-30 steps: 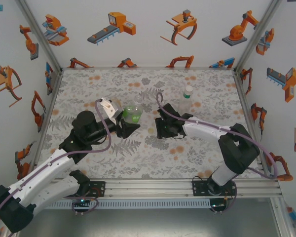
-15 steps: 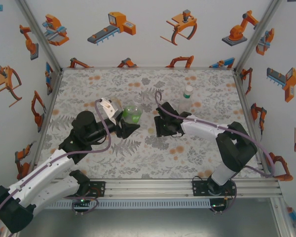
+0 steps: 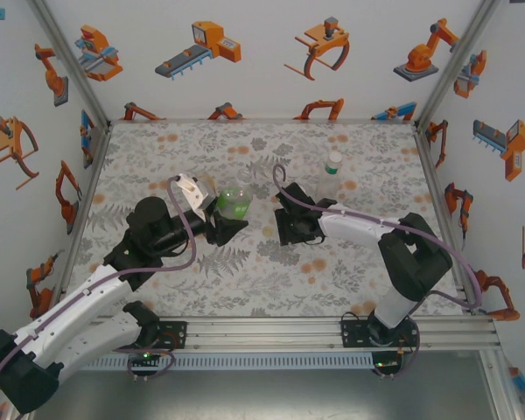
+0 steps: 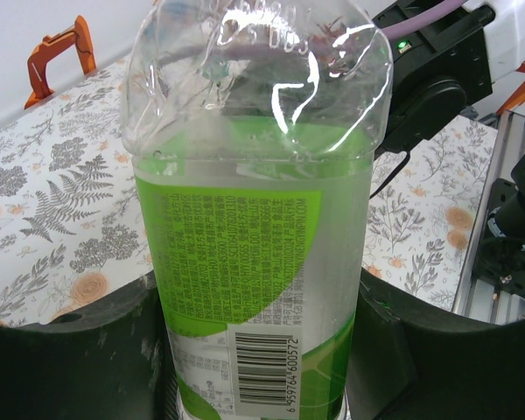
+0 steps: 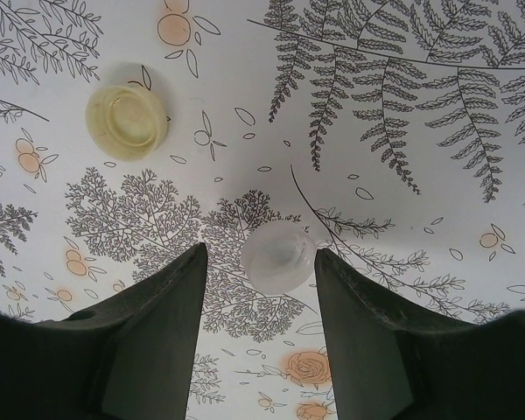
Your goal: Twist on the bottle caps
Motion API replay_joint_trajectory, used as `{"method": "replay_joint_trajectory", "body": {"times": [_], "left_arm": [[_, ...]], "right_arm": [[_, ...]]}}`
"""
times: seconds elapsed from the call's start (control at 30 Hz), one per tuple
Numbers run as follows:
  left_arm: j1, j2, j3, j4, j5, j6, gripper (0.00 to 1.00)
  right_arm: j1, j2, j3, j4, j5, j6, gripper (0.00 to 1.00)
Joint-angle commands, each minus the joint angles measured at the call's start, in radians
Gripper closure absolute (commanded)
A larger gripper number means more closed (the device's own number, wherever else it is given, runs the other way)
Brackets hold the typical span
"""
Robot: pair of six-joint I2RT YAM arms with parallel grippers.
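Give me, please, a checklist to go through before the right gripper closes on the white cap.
1. White cap lies between the fingers of the right gripper: ok.
2. Right gripper open: ok, its jaws stand apart.
3. Cap centred between the fingers: not ok, it lies nearer the finger on the right of the wrist view.
4. Yellowish cap out of the way: ok, it lies well apart on the table.
5. Left gripper shut on the bottle: ok.
6. Bottle mouth free of a cap: cannot tell.
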Motion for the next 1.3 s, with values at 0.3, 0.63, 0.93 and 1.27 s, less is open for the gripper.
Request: {"method": "replay_joint_trajectory", "body": {"times": [0.3,0.63,0.93,1.27], "left_arm": [[0.006,-0.018,-0.004,0.004,-0.003,-0.010,1.00],[0.007,-0.010,0.001,0.007,0.000,-0.011,1.00],[0.007,0.041,0.024,0.025,0.027,-0.017,1.00],[0.007,0.074,0.042,0.032,0.047,-0.027,1.00]], "right_arm": [[0.006,0.036,-0.018,0.017,-0.004,0.005,0.58],[-0.018,-0.012,-0.060,0.092,-0.079,0.055,0.81],[-0.183,-0.094,-0.307,0.425,-0.362,0.255,0.81],[-0.200,-0.146,-0.321,0.256,-0.234,0.172,0.50]]}}
